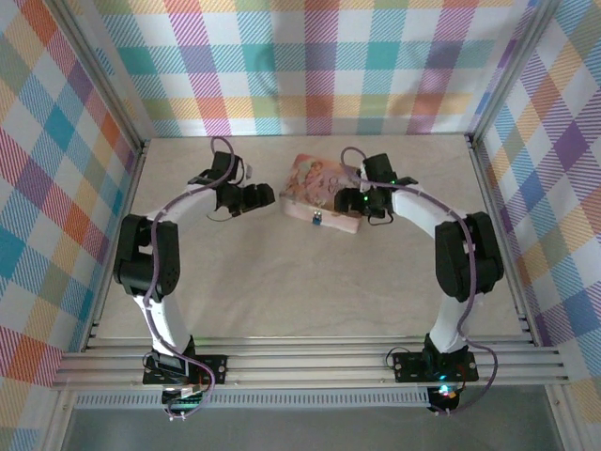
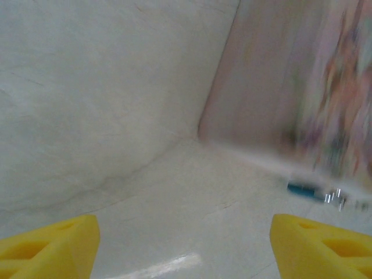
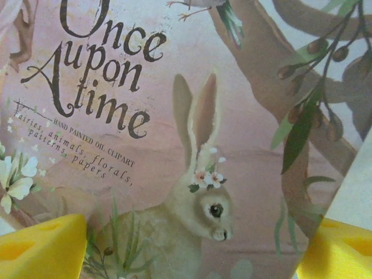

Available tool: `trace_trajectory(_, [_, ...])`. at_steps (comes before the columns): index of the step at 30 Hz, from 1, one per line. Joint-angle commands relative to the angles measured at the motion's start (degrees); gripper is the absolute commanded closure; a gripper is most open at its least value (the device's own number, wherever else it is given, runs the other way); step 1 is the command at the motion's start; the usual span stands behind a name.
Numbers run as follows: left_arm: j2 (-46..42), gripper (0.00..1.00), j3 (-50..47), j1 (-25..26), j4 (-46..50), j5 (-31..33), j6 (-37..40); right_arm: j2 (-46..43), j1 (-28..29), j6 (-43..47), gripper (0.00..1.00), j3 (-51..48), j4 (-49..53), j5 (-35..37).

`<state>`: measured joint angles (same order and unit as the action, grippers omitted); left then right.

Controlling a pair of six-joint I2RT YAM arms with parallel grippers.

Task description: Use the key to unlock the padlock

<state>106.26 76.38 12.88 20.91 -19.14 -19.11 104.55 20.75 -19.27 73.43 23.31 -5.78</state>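
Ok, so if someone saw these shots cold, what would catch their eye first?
First the pastel plaid walls boxing in the pale table, then the pink tin lying at its far middle. In the right wrist view the tin's lid shows a rabbit beneath the words Once upon a time. A tiny blue padlock sits at the tin's near side.

Bright even light; L wrist blurry incl. padlock (image 2: 302, 188), R wrist sharp
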Motion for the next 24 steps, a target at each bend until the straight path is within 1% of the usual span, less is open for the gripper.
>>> trace_trajectory(1, [-2.7, 0.23, -0.6, -1.0, 1.0, -1.9, 2.9, -0.6, 3.0, 3.4, 0.16, -6.8, 10.5, -2.9])
trace_trajectory(3, [-2.4, 0.23, 0.0, -1.0, 1.6, -3.0, 3.7, -2.7, 3.9, 3.3, 0.16, -9.2, 11.1, -2.9])
trace_trajectory(5, [-1.6, 0.23, 0.7, -0.9, 1.4, -5.7, 3.7, -4.8, 4.1, 1.9, 0.16, -11.7, 11.0, -2.7])
trace_trajectory(8, [0.4, 0.25, 1.9, -0.5, 0.2, -11.4, 2.7, -7.6, 4.1, 0.4, 0.11, -13.4, 11.2, -2.1])
trace_trajectory(10, [2.0, 0.28, 3.2, 0.6, 0.5, -13.5, 2.7, -8.7, 4.1, -0.5, 0.1, -13.1, 11.7, -1.8])
trace_trajectory(16, [4.3, 0.36, 2.8, 4.2, 0.6, -15.6, 2.0, -8.1, 4.1, -2.9, 0.11, -11.7, 9.2, -3.3])
trace_trajectory(21, [4.0, 0.41, -2.0, 4.7, -2.8, -15.4, -1.8, -4.0, 4.0, -3.9, 0.16, -8.2, 9.0, -4.0])
trace_trajectory(24, [3.9, 0.46, -4.2, 4.7, -4.5, -15.5, -3.8, -1.3, 4.0, -4.4, 0.18, -5.6, 8.8, -4.7])
